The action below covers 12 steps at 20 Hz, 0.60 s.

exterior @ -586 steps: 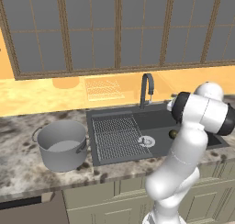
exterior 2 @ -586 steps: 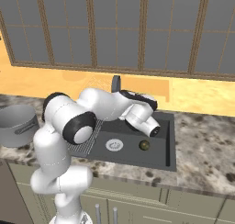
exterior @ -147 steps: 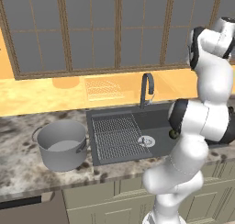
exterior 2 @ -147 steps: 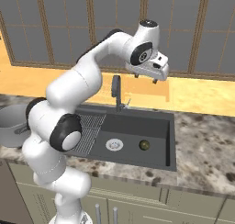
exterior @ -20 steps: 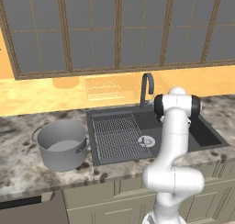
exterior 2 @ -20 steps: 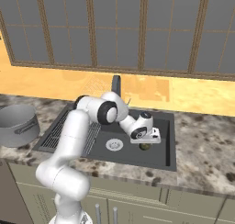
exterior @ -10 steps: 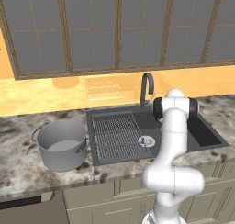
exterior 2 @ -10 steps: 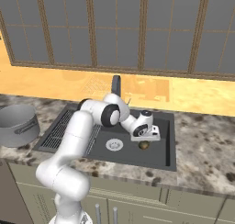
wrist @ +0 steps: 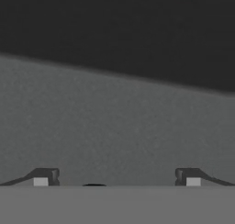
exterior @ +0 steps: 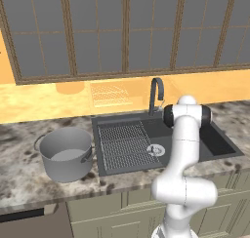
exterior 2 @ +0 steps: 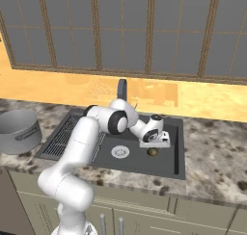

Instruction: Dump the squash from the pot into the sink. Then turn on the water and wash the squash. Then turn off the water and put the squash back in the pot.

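Note:
The squash (exterior 2: 153, 152), a small olive lump, lies on the floor of the sink (exterior 2: 179, 147), right of the round silver drain (exterior 2: 120, 152). My gripper (exterior 2: 154, 146) hangs straight over it, low in the basin, with its jaws wide open and nothing between them. In the hand view the gripper (wrist: 117, 178) has its two fingertips (wrist: 46, 177) far apart above the grey sink floor, and a dark rounded sliver (wrist: 94, 185) peeks up at the bottom edge between them. The grey pot (exterior: 66, 154) stands upright on the counter left of the sink (exterior: 217, 143).
A dark faucet (exterior: 156, 93) rises behind the basin, close to my arm. The ribbed draining section (exterior: 122, 144) lies between pot and basin. Speckled stone counter (exterior 2: 217, 152) runs to both sides, with a window wall behind.
Over the last second the hand has sunk a little lower in the basin toward the squash. The jaws have stayed open and the squash has not moved.

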Tool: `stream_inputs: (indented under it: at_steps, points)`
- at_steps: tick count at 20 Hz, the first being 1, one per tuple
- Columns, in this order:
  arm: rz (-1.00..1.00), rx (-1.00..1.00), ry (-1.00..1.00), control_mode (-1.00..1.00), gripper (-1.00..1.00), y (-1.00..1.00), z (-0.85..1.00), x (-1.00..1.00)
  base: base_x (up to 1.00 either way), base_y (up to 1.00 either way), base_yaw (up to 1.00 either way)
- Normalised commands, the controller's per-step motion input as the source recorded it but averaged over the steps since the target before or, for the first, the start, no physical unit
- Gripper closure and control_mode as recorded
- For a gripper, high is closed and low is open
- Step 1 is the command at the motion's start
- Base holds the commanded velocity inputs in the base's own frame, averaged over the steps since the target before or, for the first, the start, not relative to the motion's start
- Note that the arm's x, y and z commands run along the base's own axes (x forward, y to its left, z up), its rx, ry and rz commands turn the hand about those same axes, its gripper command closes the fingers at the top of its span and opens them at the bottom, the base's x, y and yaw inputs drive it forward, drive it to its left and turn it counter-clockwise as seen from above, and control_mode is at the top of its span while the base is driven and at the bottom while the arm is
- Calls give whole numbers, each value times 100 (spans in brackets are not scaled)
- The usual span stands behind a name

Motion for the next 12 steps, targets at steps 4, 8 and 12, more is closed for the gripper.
stream_inputs:
  at_steps: [4,8,12]
  points:
    - [0,0,0,-100,-100,-11,-12,-62,0,0,0]
    - [0,0,0,-100,-100,0,-15,-66,0,0,0]
    - [0,0,0,-100,-100,0,-24,-51,0,0,0]
